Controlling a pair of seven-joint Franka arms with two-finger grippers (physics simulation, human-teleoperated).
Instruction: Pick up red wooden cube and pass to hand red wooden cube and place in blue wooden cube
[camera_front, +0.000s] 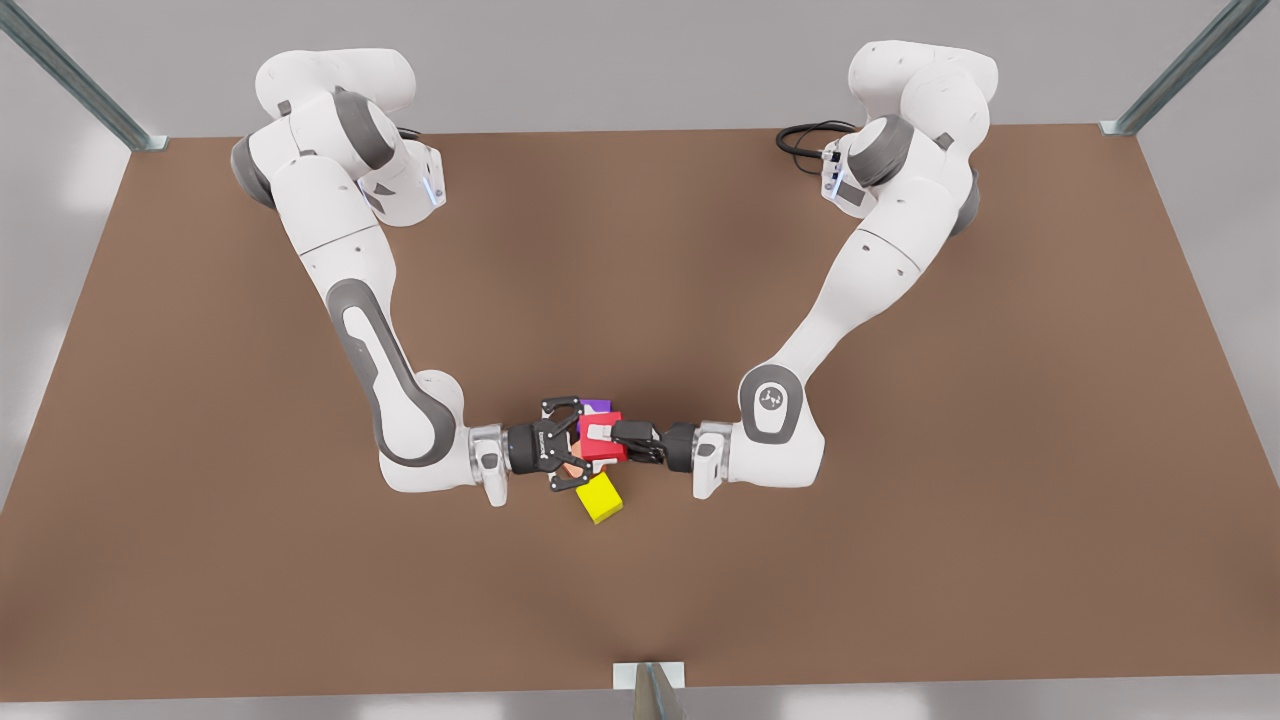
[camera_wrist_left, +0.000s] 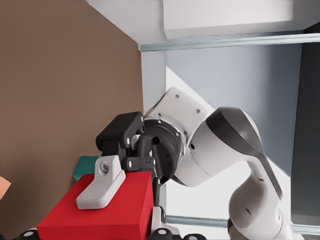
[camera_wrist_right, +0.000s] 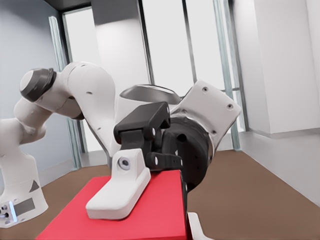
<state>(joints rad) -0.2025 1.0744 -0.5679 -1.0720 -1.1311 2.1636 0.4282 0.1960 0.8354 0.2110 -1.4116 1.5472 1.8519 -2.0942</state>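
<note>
While aloft over the desk (camera_front: 900, 560), gripped at once by left end effector (camera_front: 607, 436) and right end effector (camera_front: 583, 444), both closed on it: red wooden cube (camera_front: 598, 452); just beside the right end effector, yellow cube (camera_front: 600, 498).

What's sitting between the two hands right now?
The red cube, seen in the front view. The left hand and the right hand both grip it.

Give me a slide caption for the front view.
Mid-table handover: left gripper clamps the red wooden cube, right gripper facing it from the opposite side.
</note>
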